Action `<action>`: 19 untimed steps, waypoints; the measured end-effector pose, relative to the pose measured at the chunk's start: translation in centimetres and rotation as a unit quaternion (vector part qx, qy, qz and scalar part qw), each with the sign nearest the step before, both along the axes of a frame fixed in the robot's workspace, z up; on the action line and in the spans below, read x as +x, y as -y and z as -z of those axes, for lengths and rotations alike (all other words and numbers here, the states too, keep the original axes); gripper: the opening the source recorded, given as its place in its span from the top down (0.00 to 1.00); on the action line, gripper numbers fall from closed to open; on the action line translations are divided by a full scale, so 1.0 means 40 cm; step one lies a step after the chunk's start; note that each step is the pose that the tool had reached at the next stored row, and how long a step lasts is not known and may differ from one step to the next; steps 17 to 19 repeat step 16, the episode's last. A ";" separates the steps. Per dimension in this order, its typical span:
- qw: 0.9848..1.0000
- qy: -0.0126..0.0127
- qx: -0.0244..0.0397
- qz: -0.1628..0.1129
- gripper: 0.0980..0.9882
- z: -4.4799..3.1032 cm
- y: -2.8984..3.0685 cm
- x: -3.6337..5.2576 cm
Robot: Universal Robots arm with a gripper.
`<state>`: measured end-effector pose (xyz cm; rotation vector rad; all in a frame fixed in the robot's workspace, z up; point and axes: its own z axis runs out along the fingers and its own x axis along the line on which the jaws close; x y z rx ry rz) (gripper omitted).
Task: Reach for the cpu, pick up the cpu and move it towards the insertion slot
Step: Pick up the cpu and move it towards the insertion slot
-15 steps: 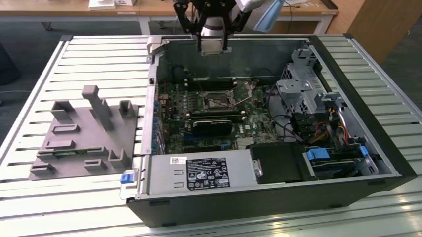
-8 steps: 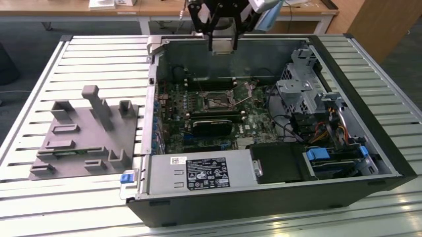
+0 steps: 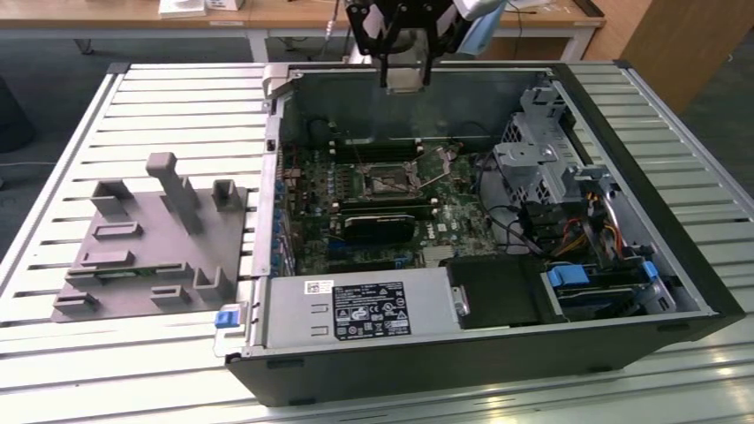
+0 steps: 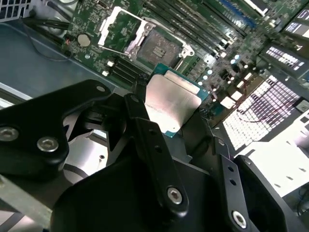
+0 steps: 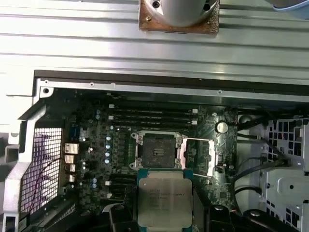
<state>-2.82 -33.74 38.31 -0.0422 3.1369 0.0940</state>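
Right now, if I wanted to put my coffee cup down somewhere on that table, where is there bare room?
Bare slats lie on the slatted table beyond the grey peg tray, and in front of that tray near the table's edge. Inside the open computer case it is crowded: boards, cables, drive cages. The gripper holds the cpu above the insertion slot.

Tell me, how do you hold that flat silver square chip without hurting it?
By its thin outer edges, coming from above with fingers on two opposite sides. The flat silvery square cpu is thin, so its edges are the safest part to pinch. The black gripper already holds it that way, hovering near the open square insertion slot.
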 end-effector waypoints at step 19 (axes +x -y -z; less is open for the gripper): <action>1.000 0.000 0.000 0.004 0.50 0.008 -0.023 0.029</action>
